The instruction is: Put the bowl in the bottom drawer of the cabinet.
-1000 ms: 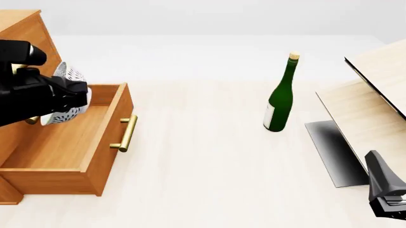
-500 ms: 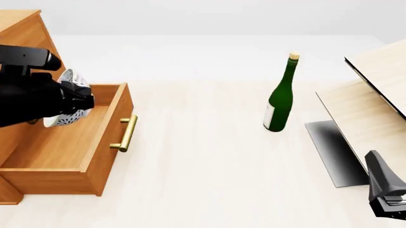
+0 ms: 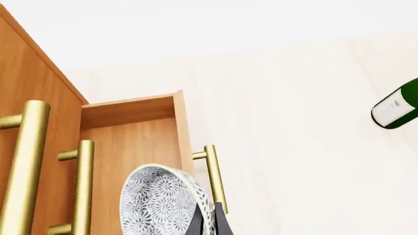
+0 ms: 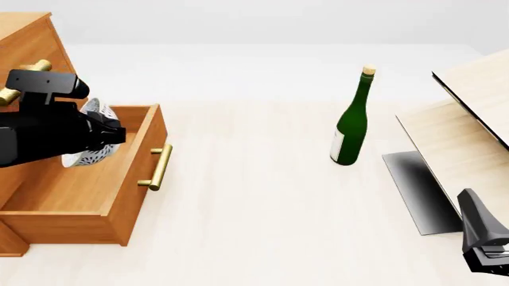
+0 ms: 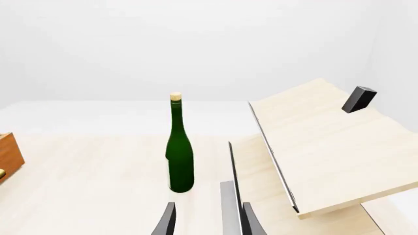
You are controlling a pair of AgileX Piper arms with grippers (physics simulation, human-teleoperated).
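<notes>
The speckled white bowl (image 4: 89, 154) hangs tilted on its side over the back of the open bottom drawer (image 4: 75, 187), and its rim is pinched by my left gripper (image 4: 109, 136), which is shut on it. In the left wrist view the bowl (image 3: 162, 200) fills the space beside the dark fingers (image 3: 212, 224), above the drawer floor (image 3: 134, 142). The cabinet (image 4: 28, 36) rises at the far left. My right gripper (image 4: 485, 253) sits low at the right corner, open and empty (image 5: 205, 221).
A green corked bottle (image 4: 350, 128) stands upright mid-table. Pale wood boards (image 4: 469, 128) lean at the right over a dark sheet (image 4: 418, 190). The drawer's brass handle (image 4: 159, 167) juts toward the table. Two upper handles (image 3: 26, 161) show beside the bowl.
My left gripper has carried the bowl down and slightly right, lower over the open drawer, with the wrist turning. The right arm has not moved.
</notes>
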